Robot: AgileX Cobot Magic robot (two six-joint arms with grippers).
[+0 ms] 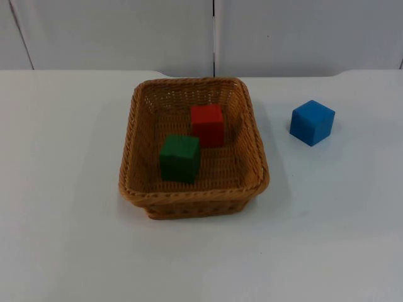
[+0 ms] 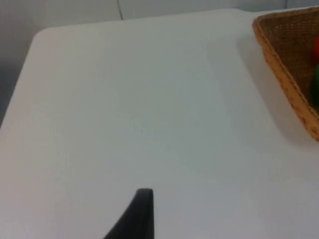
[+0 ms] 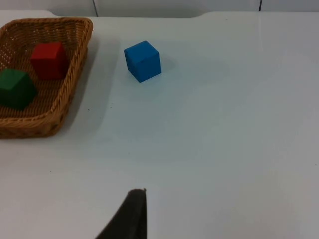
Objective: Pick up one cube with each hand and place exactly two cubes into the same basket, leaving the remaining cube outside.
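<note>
Top view: the white surface (image 1: pixel 63 220) carries a wicker basket (image 1: pixel 192 200) holding a green cube (image 1: pixel 179 157) and red cube (image 1: pixel 207 124), just apart; a blue cube (image 1: pixel 312 122) sits outside. Both cubes are cut off in the left wrist view. Both grippers are open.

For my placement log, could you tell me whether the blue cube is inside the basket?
No, the blue cube sits on the white table apart from the basket.
</note>
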